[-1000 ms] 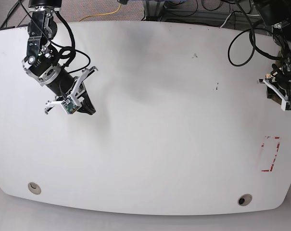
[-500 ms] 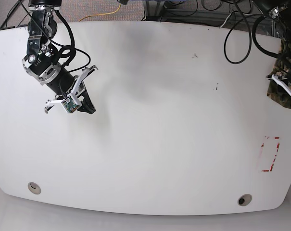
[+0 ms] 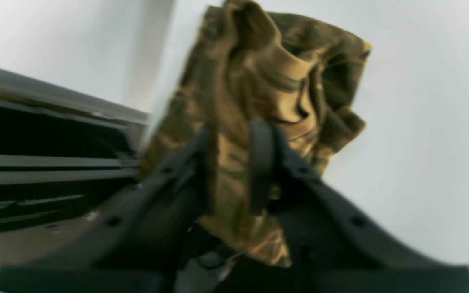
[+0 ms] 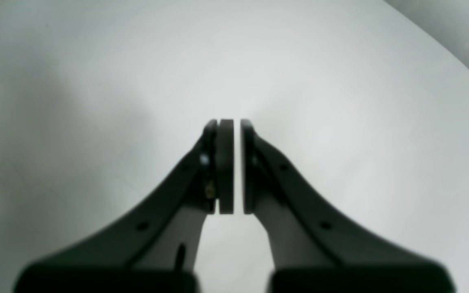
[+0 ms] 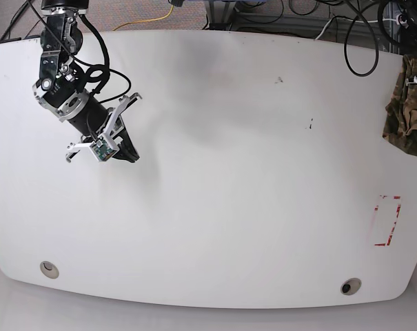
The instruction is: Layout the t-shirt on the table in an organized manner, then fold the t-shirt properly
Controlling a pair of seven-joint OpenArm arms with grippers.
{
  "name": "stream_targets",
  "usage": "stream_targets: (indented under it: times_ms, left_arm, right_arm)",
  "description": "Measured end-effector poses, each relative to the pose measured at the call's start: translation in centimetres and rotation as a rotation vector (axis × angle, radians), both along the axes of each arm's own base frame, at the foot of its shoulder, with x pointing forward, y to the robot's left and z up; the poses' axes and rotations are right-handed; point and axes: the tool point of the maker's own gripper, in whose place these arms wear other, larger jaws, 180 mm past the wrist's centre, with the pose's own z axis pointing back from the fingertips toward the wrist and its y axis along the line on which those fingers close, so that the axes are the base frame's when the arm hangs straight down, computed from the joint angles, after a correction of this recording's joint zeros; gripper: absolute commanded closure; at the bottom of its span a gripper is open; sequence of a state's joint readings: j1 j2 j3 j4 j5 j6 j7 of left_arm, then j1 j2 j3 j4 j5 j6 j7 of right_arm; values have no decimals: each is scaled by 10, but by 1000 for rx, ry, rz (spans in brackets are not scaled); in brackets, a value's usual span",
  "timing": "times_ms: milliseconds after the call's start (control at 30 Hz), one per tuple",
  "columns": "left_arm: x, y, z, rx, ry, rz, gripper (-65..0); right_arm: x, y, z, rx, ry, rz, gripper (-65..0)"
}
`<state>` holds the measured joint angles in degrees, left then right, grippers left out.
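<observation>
Over at the far right edge of the base view the t-shirt point(image 5: 407, 110) is cut off by the frame, just a bunched camouflage lump lying on the right side of the desk point(image 5: 215, 207), and the arm above it is almost wholly out of shot there. The left wrist view is smeared with blur, but the left gripper point(image 3: 234, 171) is plainly empty above the cloth, dark fingers point(image 3: 261, 162) a little apart, with crumpled olive, brown and tan fabric point(image 3: 275, 77) lying below them in deep creases. How much of the shirt lies beyond that bunch cannot be made out. Beside it in that view sits a dark, blurry metal frame point(image 3: 51, 171) to the left. On the other side, the right gripper point(image 5: 123, 153) hovers over the upper left part of the desk, and its wrist view shows the pads point(image 4: 226, 167) nearly together with only a thin sliver between them, nothing in them, bare white surface underneath. Black cables point(image 5: 98, 69) loop around that arm. Around the desk: two round holes point(image 5: 49, 269) near the front edge, a red rectangular outline point(image 5: 387, 221) at lower right, and a yellow cable point(image 5: 153, 21) trailing behind the back edge.
</observation>
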<state>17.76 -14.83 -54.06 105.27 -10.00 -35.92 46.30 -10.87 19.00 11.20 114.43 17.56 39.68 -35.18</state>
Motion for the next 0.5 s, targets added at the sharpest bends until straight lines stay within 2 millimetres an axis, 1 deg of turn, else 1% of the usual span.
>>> stream_targets:
  times_ms: [100, 167, 267, 333, 400, 500]
  left_arm:
    - [4, 3, -12, -48, -21, 19, -74]
    - [5, 15, -25, -86, -29, 106, -74]
    - [18, 25, -35, -112, -55, 163, -74]
    - [31, 25, -47, -121, -42, 151, -74]
    - [48, 17, -55, -147, -63, 122, -74]
    - [65, 6, -65, -185, -81, 93, -74]
  right_arm:
    - [0, 2, 0, 17, 0, -11, -22]
    - [0, 4, 0, 21, 0, -10, -22]
    - [0, 6, 0, 27, 0, -3, -22]
    - [0, 6, 0, 25, 0, -3, -22]
    - [0, 5, 0, 26, 0, -7, -22]
    - [0, 6, 0, 26, 1, -6, -22]
